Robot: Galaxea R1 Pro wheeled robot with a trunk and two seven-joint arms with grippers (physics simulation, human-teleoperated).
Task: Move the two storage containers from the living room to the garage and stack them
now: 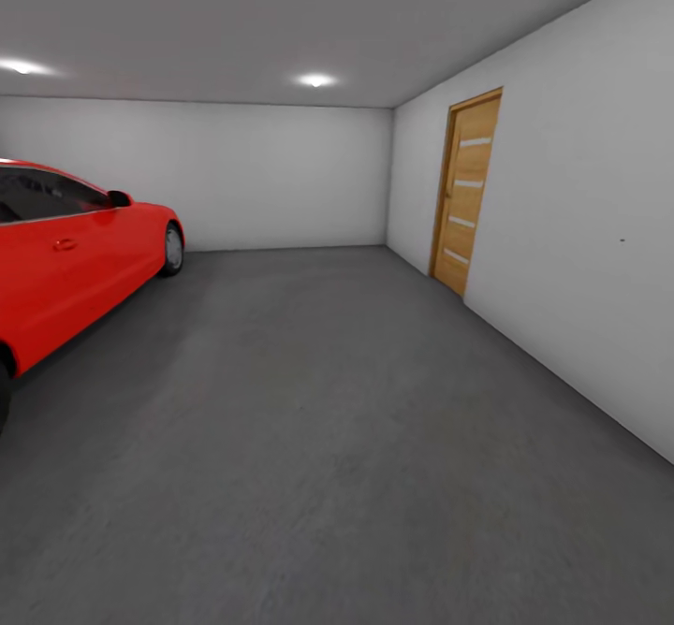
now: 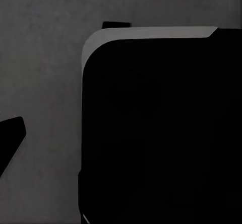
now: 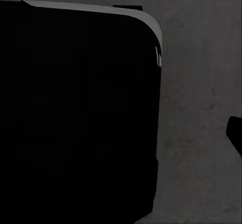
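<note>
Garage (image 1: 281, 176), grey floor (image 1: 318, 438), red car (image 1: 75, 251) left, wood door (image 1: 465, 193) right

both my wrist cameras look down on the robot's black base (image 2: 161, 128) — a dark fingertip (image 2: 10, 138) edges each view, grip state unreadable.

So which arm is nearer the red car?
Left, likely: red car sits left of the head view, that arm's side; the right arm's side faces the slatted door.
</note>
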